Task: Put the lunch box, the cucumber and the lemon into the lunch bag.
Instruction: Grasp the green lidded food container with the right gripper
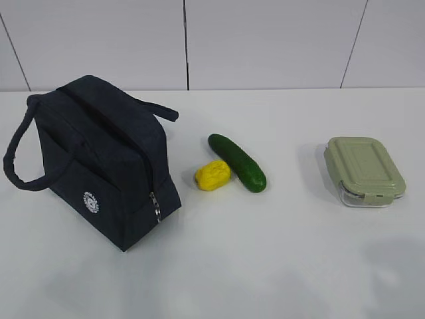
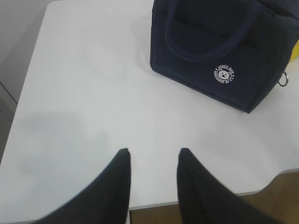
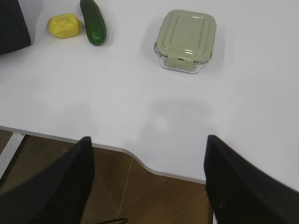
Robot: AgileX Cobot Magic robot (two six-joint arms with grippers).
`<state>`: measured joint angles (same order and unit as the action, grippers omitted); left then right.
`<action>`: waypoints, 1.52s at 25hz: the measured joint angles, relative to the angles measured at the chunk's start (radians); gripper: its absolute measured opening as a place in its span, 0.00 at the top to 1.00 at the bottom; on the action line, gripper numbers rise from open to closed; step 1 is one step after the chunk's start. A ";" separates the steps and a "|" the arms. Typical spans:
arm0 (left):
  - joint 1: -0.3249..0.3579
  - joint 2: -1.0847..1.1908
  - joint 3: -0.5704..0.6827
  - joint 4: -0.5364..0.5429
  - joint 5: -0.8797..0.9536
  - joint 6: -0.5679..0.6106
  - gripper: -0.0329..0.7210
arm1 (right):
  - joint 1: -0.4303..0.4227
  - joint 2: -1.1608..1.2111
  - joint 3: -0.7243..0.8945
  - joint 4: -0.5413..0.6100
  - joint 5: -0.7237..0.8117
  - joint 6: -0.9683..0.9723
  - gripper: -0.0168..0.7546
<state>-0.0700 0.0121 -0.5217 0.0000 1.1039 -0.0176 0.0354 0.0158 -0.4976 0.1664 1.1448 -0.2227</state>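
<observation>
Near the front edge of the worktop (image 3: pixel 140 93), the right tool (image 3: pixel 147 182) hung with its two dark fingers spread wide apart and nothing between them. It was held back from the things, most likely so it could line up first. The lunch box (image 3: pixel 186 39) sat ahead of it, flat on its bottom with the green lid shut, so it looked easy to grab from above. The left tool (image 2: pixel 153 175) hovered well above the worktop too, its fingers a little way apart and empty. The lunch bag (image 2: pixel 224 51) stood upright just ahead of it, to the right. Its top looked closed, so it would probably need opening before anything could go in. Between bag and box lay the cucumber (image 1: pixel 237 162) with the lemon (image 1: pixel 212 175) touching its side. None of the three was in the bag yet.
</observation>
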 joint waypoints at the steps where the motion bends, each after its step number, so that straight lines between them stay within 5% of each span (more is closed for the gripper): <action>1: 0.000 0.000 0.000 0.000 0.000 0.000 0.64 | 0.000 0.017 0.000 0.002 0.000 0.000 0.26; 22: 0.000 0.000 0.000 0.000 0.000 0.000 0.64 | 0.000 0.408 -0.143 0.152 -0.277 -0.002 0.25; 38: 0.000 0.000 0.000 0.000 0.000 0.000 0.64 | 0.000 0.870 -0.413 0.260 -0.166 -0.135 0.25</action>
<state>-0.0700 0.0121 -0.5217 0.0000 1.1039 -0.0176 0.0354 0.8861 -0.9107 0.4267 0.9785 -0.3578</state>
